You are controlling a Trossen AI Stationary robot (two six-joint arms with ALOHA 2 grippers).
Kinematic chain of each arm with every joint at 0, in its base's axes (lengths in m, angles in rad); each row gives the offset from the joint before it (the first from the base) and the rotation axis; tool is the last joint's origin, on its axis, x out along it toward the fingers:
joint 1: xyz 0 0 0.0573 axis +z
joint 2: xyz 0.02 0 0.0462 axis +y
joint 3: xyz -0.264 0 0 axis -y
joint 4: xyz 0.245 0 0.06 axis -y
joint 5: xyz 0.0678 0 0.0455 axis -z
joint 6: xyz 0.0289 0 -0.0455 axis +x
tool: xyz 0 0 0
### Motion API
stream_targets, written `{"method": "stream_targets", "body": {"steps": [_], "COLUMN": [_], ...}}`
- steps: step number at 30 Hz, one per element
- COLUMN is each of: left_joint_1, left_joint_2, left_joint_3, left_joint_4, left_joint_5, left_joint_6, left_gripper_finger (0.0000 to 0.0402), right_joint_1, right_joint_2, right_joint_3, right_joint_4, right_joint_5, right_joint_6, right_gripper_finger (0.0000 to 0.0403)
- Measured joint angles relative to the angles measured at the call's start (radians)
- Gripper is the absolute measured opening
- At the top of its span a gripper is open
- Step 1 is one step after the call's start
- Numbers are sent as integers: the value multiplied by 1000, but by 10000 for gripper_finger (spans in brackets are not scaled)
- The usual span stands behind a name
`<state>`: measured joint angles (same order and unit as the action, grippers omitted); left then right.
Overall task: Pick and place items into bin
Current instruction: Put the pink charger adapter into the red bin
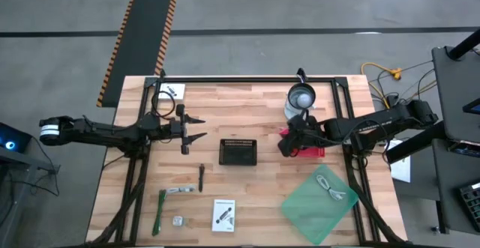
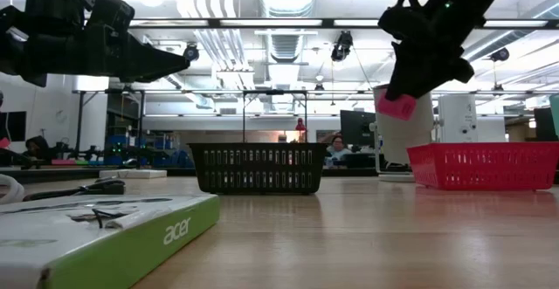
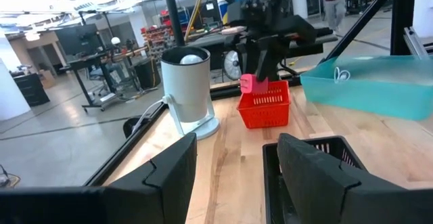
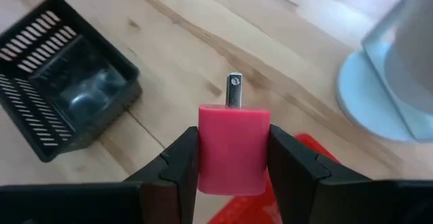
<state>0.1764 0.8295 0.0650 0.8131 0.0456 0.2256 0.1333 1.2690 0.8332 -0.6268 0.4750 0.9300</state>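
pink plug block [image 4: 233, 149] clamped in right gripper [image 4: 233, 158] (left gripper [image 1: 196, 128] apart), above red basket [image 1: 311, 151].

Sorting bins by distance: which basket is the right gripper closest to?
The red basket, beside the right gripper; the black basket sits farther off, mid-table.

The left arm is reaching in from the table's left edge, its wrist level above the left half of the table, and the left gripper [image 1: 196, 128] is hanging in the air with its fingers [image 3: 172, 176] parted and nothing between them. The right arm is stretching in from the right edge, bent downward at the wrist, and the right gripper [image 4: 233, 158] is pinching a pink plug block [image 4: 233, 146] well above the tabletop.
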Motion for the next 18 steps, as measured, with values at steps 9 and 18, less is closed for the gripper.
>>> {"method": "stream_targets", "body": {"steps": [9, 18], "left_joint_1": [0, 0], "left_joint_2": [0, 0], "left_joint_3": [0, 0], "left_joint_4": [2, 18], "left_joint_5": [0, 0], "left_joint_6": [0, 0], "left_gripper_finger": [192, 192], "right_joint_1": [0, 0], "right_joint_2": [0, 0], "right_joint_3": [64, 94], "right_joint_4": [-171, -321], "right_joint_5": [-8, -74], "right_joint_6": [93, 216], "right_gripper_finger": [128, 128]}}
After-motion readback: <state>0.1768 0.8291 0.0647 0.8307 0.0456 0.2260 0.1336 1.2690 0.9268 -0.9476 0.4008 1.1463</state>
